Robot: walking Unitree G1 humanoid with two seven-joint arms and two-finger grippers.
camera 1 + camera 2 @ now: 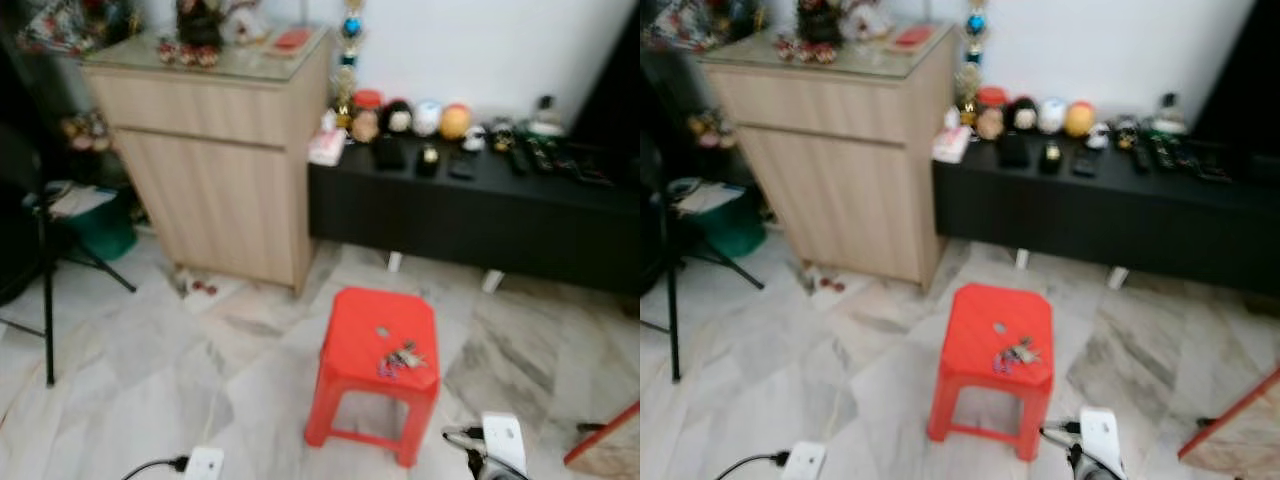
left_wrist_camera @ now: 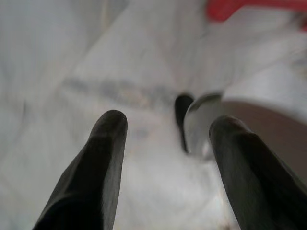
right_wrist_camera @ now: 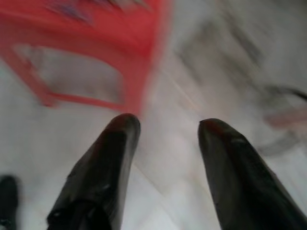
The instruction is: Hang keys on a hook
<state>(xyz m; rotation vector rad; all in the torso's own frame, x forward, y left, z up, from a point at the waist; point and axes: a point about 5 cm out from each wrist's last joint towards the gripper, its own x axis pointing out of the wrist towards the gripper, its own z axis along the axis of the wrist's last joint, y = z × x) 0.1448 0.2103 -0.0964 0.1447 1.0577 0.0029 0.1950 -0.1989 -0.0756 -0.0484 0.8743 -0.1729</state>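
A bunch of keys point(image 1: 401, 359) lies on the seat of a red plastic stool point(image 1: 380, 340) standing on the marble floor in front of me. In the left wrist view my left gripper point(image 2: 165, 127) hangs open over the pale floor, nothing between its fingers. My right gripper point(image 3: 168, 127) is open too, low above the floor, with the red stool point(image 3: 96, 33) just beyond its black fingers point(image 3: 112, 158). I cannot make out a hook anywhere.
A wooden cabinet point(image 1: 215, 160) stands at the back left, a low black bench point(image 1: 470, 210) with small ornaments at the back right. A black chair point(image 1: 47, 300) stands at left. The white boxes and cables point(image 1: 200, 462) near the stool are parts of my own arms.
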